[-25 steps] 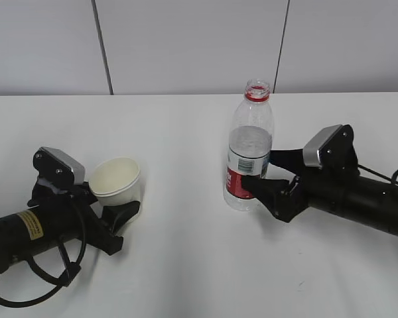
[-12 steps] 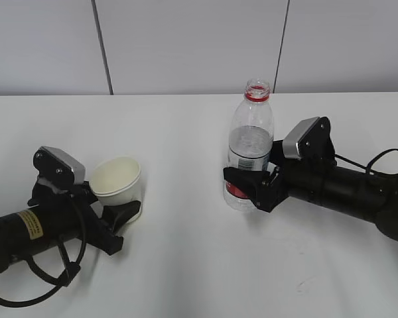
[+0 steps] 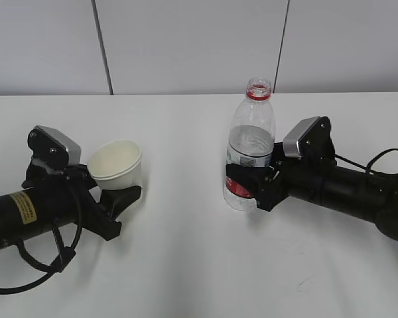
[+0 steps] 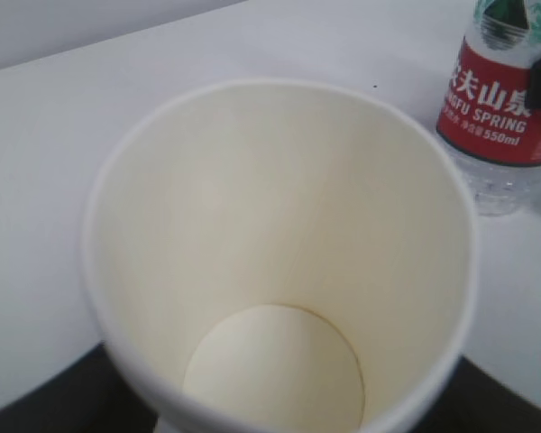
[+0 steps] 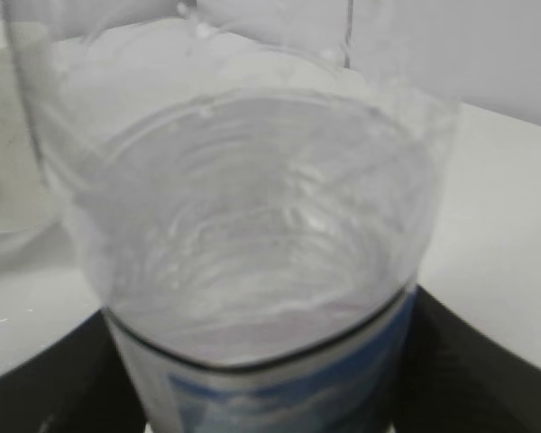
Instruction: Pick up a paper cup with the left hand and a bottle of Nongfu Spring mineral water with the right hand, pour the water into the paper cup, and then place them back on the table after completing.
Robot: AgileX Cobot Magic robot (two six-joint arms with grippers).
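The white paper cup (image 3: 117, 167) sits between the fingers of my left gripper (image 3: 121, 191), which is shut on its lower part. The arm carries a yellow sticker (image 3: 21, 207). In the left wrist view the cup (image 4: 279, 271) is empty and fills the frame. The clear bottle (image 3: 251, 146) has no cap, a red neck ring and a red label, and stands upright. Its water (image 3: 250, 142) reaches about halfway up. My right gripper (image 3: 249, 187) is closing on the bottle at the label. In the right wrist view the bottle (image 5: 252, 225) fills the frame between dark fingers (image 5: 473, 361).
The white table (image 3: 186, 265) has a small scuff mark (image 3: 304, 286) at the front right. A grey panelled wall (image 3: 186, 46) runs behind the far edge. About a hand's width of tabletop separates cup and bottle. The bottle also shows in the left wrist view (image 4: 500, 108).
My right gripper slid left and began closing round the bottle's label. My left arm rose slightly, lifting the cup a little.
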